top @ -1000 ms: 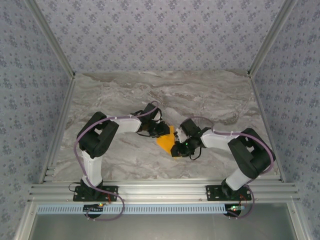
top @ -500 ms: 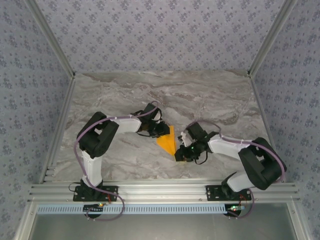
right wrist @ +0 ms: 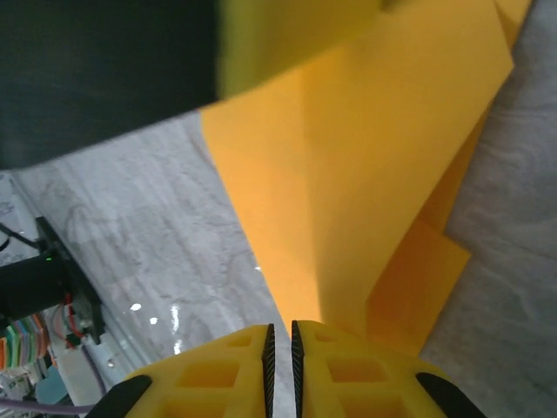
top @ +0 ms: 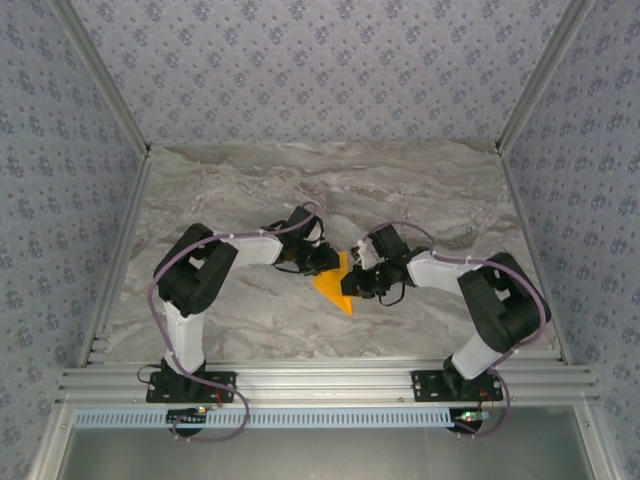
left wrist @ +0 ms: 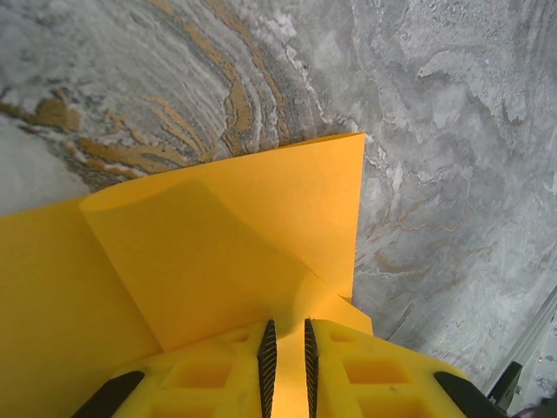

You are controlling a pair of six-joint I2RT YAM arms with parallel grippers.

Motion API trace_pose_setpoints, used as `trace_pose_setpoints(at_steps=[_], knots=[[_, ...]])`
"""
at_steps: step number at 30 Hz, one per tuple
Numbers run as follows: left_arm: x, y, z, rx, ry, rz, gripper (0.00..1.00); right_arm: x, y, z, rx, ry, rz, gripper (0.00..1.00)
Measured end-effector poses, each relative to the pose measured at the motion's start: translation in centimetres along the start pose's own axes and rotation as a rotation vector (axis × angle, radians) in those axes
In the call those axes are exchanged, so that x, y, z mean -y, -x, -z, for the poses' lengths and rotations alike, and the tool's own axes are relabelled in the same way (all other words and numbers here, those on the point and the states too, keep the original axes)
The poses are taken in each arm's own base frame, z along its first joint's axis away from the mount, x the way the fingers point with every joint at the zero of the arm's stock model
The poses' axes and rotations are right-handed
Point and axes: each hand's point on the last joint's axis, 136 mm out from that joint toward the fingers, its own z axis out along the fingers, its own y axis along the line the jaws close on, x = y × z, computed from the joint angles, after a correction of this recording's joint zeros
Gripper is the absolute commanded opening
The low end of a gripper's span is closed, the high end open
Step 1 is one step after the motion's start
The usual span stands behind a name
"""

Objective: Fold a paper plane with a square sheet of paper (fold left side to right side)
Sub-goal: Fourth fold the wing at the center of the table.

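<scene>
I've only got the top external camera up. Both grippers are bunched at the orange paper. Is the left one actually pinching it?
Observer: No. In the left wrist view the left gripper is slightly open over the paper, and the sheet shows beyond the gap between its pads.
Operator: And the right one?
Observer: In the right wrist view the right gripper is slightly open too, its pads a little apart. The paper reaches its fingertips, but I cannot tell whether any of it lies between them.
Operator: Is the fold flat?
Observer: It doesn't look flat. The left wrist view shows the upper layer bowed in a rounded curl, not creased down toward the table.
</scene>
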Motion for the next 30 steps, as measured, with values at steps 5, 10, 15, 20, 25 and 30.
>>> trace_pose_setpoints(at_steps=[5,10,15,20,25,30], knots=[[0.0,0.0,0.0,0.000,0.000,0.000,0.20,1.3,-0.4,-0.8,-0.021,-0.042,-0.020,0.14],[0.0,0.0,0.1,-0.002,0.002,-0.006,0.21,1.6,-0.5,-0.8,-0.033,-0.058,-0.015,0.05],[-0.3,0.1,1.1,0.012,0.037,-0.022,0.21,1.8,-0.6,-0.8,-0.037,-0.069,-0.005,0.00],[0.9,0.4,3.3,0.057,0.012,-0.055,0.20,1.8,-0.6,-0.8,-0.037,-0.075,0.002,0.00],[2.1,-1.1,3.9,0.063,-0.046,-0.101,0.18,1.9,-0.6,-0.8,-0.036,-0.081,0.009,0.00],[2.5,-3.8,2.6,0.012,-0.092,-0.122,0.17,1.9,-0.6,-0.8,-0.037,-0.082,0.011,0.00]])
